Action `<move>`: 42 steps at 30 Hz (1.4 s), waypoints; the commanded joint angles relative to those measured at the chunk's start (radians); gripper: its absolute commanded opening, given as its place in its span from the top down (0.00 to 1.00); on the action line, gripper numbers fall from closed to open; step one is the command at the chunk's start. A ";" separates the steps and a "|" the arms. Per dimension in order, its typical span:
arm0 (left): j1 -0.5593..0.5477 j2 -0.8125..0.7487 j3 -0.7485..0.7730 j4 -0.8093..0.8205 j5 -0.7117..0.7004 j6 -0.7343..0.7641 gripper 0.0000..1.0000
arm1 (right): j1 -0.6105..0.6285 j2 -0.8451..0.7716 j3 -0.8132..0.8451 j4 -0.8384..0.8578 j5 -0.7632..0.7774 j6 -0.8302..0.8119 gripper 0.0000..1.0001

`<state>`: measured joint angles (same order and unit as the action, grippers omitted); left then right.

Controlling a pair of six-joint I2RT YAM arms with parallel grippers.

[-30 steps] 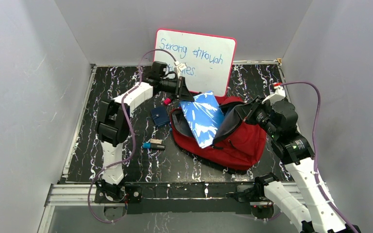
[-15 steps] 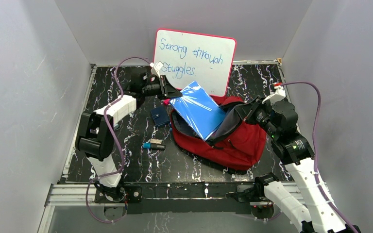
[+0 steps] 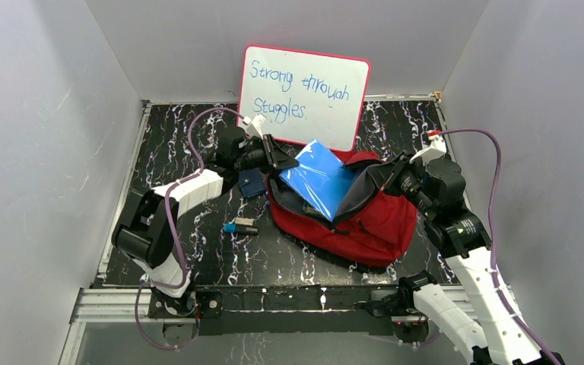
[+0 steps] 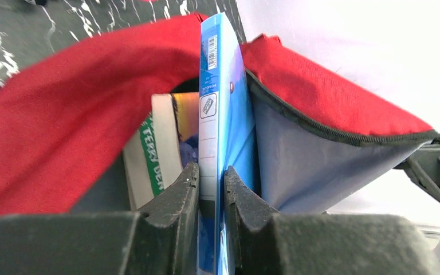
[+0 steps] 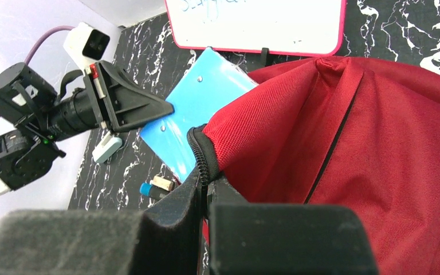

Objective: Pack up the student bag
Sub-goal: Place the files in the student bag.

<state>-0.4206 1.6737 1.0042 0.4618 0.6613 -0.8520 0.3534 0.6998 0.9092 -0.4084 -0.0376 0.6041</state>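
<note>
Student bag point(image 3: 372, 224): red and soft, it lies on the black marbled table point(image 3: 289, 258), slightly toward 4 o'clock of the table's middle. Its mouth gapes toward 10 o'clock and shows grey lining.
Blue folder point(image 3: 321, 181): it is tilted, with its lower end inside the bag's mouth. Its upper corner sticks out toward 11 o'clock.
Left gripper point(image 4: 211, 169): at the bag's 10 o'clock. Its fingers are pressed onto the two faces of the blue folder and pinch its edge between them.
Right gripper point(image 5: 205, 182): at the bag's 2 o'clock. Its fingers are closed tight on the black zipper edge of the bag's upper flap and hold that flap lifted off the lower side.
Inside the bag: the left wrist view shows a book point(image 4: 159, 150) with a pale spine and green lettering. It stands just beside the folder, between the folder and the red wall.
Whiteboard point(image 3: 304, 84): it has a red rim and leans on the back wall at the table's 12 o'clock. Blue handwriting on it reads "Strong through Struggles", and its lower edge is just behind the bag.
Dark blue pouch point(image 3: 251, 182): it lies flat on the table at the bag's 9 o'clock, near the left gripper.
Small capped item point(image 3: 240, 226): it has a blue end and lies at the bag's 8 o'clock, apart from the fabric. It is too small to identify.
</note>
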 commanded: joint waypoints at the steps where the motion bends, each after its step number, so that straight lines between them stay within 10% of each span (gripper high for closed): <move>1: -0.074 -0.102 -0.053 0.041 -0.071 -0.009 1.00 | -0.002 -0.011 0.003 0.058 -0.009 0.010 0.98; 28: -0.382 -0.037 -0.127 0.094 -0.194 -0.010 1.00 | -0.002 0.012 0.003 0.069 -0.033 0.025 0.98; 35: -0.424 0.030 -0.107 0.104 -0.171 0.003 0.83 | -0.002 0.013 0.015 0.063 -0.022 0.017 0.98; 42: -0.413 -0.053 -0.067 -0.066 -0.281 0.101 0.42 | -0.002 0.012 0.023 0.063 -0.010 0.011 0.98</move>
<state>-0.8322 1.6958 0.8909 0.5335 0.4343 -0.8413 0.3534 0.7166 0.9047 -0.3962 -0.0563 0.6247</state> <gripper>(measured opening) 0.514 0.097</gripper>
